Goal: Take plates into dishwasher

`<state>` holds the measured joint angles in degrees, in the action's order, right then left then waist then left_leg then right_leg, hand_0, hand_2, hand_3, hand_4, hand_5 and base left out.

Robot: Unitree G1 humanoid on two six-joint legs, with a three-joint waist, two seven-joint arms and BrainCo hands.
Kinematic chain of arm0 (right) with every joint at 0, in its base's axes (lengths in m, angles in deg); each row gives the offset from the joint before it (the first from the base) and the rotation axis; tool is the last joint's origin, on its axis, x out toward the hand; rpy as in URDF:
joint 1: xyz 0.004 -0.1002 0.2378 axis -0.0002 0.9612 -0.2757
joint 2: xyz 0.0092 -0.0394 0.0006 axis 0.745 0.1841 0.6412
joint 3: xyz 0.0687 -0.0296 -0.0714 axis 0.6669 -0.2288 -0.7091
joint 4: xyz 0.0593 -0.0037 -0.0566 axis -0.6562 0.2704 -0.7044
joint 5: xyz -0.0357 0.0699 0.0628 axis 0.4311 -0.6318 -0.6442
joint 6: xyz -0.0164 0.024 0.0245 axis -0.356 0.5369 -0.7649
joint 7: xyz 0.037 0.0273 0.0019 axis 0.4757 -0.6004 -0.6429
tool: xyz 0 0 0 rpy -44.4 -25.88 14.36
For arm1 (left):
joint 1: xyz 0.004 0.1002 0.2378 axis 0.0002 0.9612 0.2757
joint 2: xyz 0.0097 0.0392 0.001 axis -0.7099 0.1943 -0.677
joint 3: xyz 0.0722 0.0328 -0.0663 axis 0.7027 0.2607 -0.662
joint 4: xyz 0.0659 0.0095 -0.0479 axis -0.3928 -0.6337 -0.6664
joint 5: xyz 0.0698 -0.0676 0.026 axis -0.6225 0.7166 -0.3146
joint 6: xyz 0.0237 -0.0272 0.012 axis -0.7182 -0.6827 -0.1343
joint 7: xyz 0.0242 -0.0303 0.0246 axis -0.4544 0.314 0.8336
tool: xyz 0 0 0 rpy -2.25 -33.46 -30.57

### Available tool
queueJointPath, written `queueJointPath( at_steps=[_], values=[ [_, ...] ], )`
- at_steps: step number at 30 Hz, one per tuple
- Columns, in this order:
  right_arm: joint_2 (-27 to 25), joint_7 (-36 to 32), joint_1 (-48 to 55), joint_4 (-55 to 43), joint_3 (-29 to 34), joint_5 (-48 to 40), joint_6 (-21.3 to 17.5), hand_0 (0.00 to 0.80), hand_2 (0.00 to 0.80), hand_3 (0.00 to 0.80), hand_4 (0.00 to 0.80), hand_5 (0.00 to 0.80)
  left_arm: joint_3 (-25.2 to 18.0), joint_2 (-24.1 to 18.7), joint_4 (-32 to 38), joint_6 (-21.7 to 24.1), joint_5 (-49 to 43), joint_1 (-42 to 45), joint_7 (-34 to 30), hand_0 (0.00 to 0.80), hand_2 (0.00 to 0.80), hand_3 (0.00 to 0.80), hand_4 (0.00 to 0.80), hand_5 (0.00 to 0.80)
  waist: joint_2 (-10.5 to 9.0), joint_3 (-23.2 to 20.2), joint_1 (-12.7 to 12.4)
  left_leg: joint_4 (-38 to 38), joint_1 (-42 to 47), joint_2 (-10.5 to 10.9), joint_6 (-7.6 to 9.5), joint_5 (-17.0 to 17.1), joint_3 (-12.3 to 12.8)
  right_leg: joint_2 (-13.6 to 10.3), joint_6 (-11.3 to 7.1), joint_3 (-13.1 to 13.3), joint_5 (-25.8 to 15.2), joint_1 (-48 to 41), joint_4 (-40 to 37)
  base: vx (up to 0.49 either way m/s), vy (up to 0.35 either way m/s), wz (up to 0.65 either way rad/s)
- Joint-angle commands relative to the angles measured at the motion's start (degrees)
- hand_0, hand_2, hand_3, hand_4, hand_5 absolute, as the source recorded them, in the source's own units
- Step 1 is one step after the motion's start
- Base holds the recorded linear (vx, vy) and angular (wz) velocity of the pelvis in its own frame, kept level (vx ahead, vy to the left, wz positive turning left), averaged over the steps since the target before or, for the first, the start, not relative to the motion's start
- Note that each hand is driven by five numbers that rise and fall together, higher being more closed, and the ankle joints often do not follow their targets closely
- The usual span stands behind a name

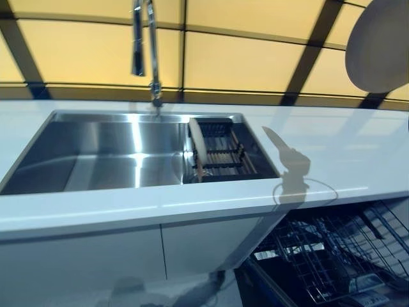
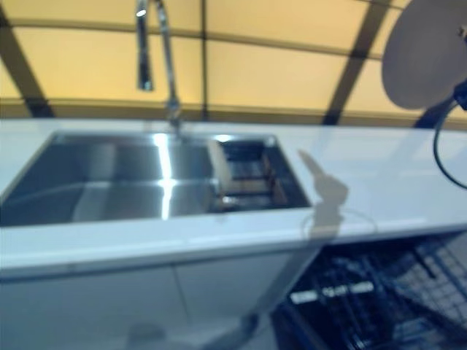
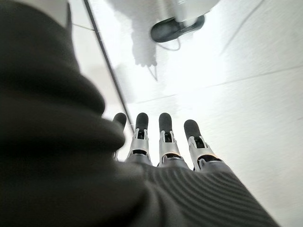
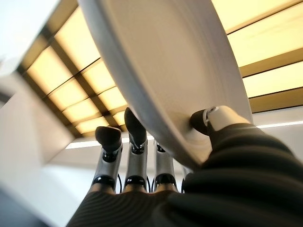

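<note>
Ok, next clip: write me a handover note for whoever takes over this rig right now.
Right hand: shut on a plate, thumb on one face and fingers on the other, held high above the counter at the right.
Left hand: open, holding nothing, fingers straight, down by the floor.
Another plate stands on edge in the sink rack.
Dishwasher rack is pulled out below the counter; no plates visible in it.
Left to do: lower the held plate into the rack, then fetch the sink plate.
</note>
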<state>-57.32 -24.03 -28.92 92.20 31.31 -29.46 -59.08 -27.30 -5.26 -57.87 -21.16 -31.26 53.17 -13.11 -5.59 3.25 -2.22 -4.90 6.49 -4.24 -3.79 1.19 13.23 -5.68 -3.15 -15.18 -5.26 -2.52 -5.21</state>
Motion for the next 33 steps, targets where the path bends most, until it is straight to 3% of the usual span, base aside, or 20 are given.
queueJointPath(
  at_steps=[1, 8, 12, 18, 22, 28, 33],
  values=[
    [-6.25, -2.49, -1.24, -0.71, 0.33, 5.87, -3.62, 0.800, 0.800, 0.800, 0.800, 0.800, 2.03, -1.50, -2.40, 0.05, -2.21, -3.16, -0.33, 0.000, 0.000, 0.000, 0.000, 0.000, 0.35, 0.71, -0.30, -0.10, 2.03, -0.04, 3.14, -7.17, -0.82, -0.76, -4.68, -0.49, 6.37, -4.28, 0.21, -0.021, -0.018, -0.23],
    [-10.64, -5.82, 20.65, -5.51, 16.63, 12.98, -6.55, 0.800, 0.800, 0.800, 0.800, 0.800, 0.74, -0.08, -3.42, 0.93, -2.65, -4.04, -0.58, 0.000, 0.000, 0.000, 0.000, 0.000, 0.66, 0.05, 3.46, -0.10, 1.96, -0.45, 3.06, -7.09, 1.08, -0.08, -4.61, 2.26, 5.88, -3.13, 0.21, 0.011, -0.049, -0.22],
    [-9.67, -5.23, 35.98, -8.67, 29.68, 13.68, -7.77, 0.800, 0.800, 0.800, 0.800, 0.800, 0.25, -0.23, -4.09, 1.32, -3.15, -4.41, -0.90, 0.000, 0.000, 0.000, 0.000, 0.000, 0.85, 0.46, 4.84, -0.10, 1.82, -0.63, 3.17, -7.28, 2.12, 0.06, -4.74, 3.23, 5.53, -2.23, 0.21, -0.013, -0.064, -0.13],
    [-7.04, -5.62, 47.37, -13.49, 39.38, 14.05, -8.30, 0.800, 0.800, 0.800, 0.800, 0.800, -0.66, 0.06, -5.74, 2.52, -4.59, -4.25, -1.02, 0.000, 0.000, 0.000, 0.000, 0.000, 1.61, 1.14, 6.67, -0.10, 1.90, -0.64, 3.39, -7.72, 3.37, 0.19, -4.72, 4.89, 5.45, -1.37, 0.21, -0.011, -0.053, -0.14],
    [-4.53, -6.34, 52.09, -14.45, 42.33, 14.68, -10.11, 0.800, 0.800, 0.800, 0.800, 0.800, -0.89, 0.00, -6.26, 2.81, -4.93, -4.36, -0.97, 0.000, 0.000, 0.000, 0.000, 0.000, 2.13, 1.23, 7.80, -0.10, 2.18, -0.73, 3.37, -7.93, 4.23, 0.27, -4.67, 5.73, 5.45, -1.12, 0.21, 0.012, -0.036, -0.12],
    [-0.41, -6.22, 54.35, -16.83, 41.91, 19.44, -12.58, 0.800, 0.800, 0.800, 0.800, 0.800, -0.95, 0.02, -6.63, 2.79, -5.20, -5.86, -0.77, 0.000, 0.000, 0.000, 0.000, 0.000, 2.68, 1.58, 8.97, -0.10, 2.65, -0.81, 3.74, -8.42, 5.39, 0.39, -4.73, 6.99, 5.22, -0.64, 0.21, 0.011, -0.034, -0.06],
    [2.83, -3.96, 54.31, -16.94, 39.24, 28.44, -11.19, 0.800, 0.800, 0.800, 0.800, 0.800, -0.86, 0.55, -6.84, 2.76, -4.58, -7.10, -0.66, 0.000, 0.000, 0.000, 0.000, 0.000, 3.40, 2.54, 9.39, -0.10, 2.21, -0.82, 4.02, -8.59, 5.59, 0.39, -4.77, 7.66, 5.03, 0.27, 0.21, -0.025, -0.028, -0.12]
  ],
)
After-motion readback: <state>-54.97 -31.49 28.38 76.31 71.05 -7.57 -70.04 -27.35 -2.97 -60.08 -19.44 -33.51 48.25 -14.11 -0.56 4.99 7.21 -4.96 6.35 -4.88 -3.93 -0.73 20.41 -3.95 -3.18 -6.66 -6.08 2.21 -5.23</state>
